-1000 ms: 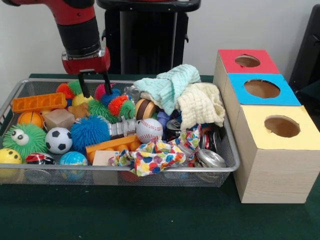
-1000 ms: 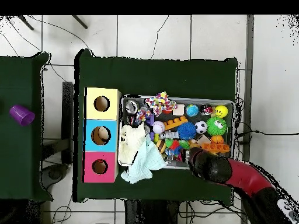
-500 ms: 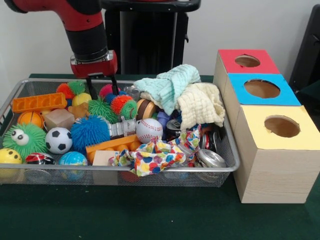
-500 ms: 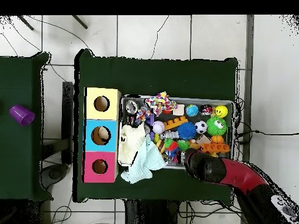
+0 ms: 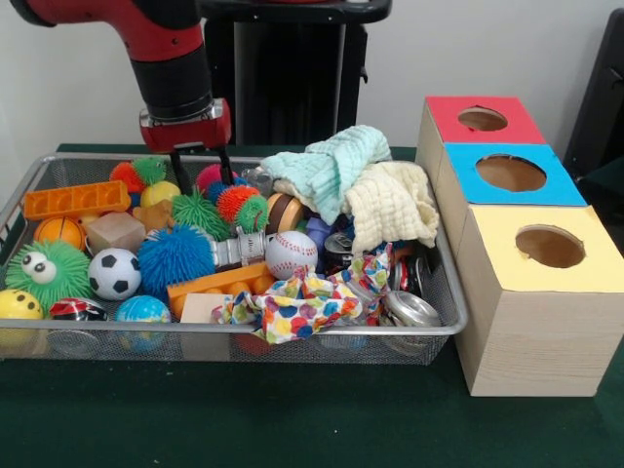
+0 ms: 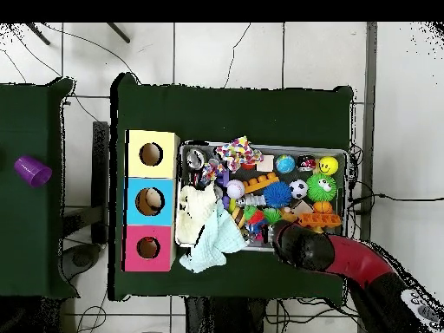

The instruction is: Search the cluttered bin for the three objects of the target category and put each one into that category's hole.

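Mesh bin (image 5: 450, 292) w/ toys, cloths (heaped).

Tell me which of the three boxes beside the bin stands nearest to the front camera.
The yellow-topped box. It is the lowest and largest of the row in the front view; the blue-topped box comes behind it, and the red-topped box is farthest.

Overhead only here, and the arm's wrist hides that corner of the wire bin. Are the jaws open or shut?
Observer: Open. The front view shows the gripper with its jaws apart, hanging at the spiky rubber balls.
Operator: Any plush toy near them?
Observer: Yes. A small orange-brown plush toy lies half buried between the tan block and a green spiky ball, on the near side of the jaws.
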`<action>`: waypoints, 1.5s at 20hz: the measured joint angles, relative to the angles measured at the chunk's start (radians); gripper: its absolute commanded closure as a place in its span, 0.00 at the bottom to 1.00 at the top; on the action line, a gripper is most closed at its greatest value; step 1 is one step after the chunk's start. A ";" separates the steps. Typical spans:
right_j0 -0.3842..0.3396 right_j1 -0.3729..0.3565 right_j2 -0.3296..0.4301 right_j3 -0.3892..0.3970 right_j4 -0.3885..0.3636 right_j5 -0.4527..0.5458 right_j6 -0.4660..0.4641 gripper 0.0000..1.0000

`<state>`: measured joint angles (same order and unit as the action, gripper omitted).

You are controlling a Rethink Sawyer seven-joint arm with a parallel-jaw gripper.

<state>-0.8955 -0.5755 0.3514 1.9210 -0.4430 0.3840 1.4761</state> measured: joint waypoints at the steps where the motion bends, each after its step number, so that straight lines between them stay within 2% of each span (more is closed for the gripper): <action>1: -0.002 0.000 0.001 0.000 0.000 0.000 0.000 0.00; 11: -0.062 0.023 0.026 0.000 0.000 0.000 0.000 0.00; 30: -0.056 0.041 0.029 -0.008 -0.008 0.000 0.000 0.00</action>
<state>-0.9518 -0.5344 0.3799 1.9126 -0.4514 0.3840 1.4761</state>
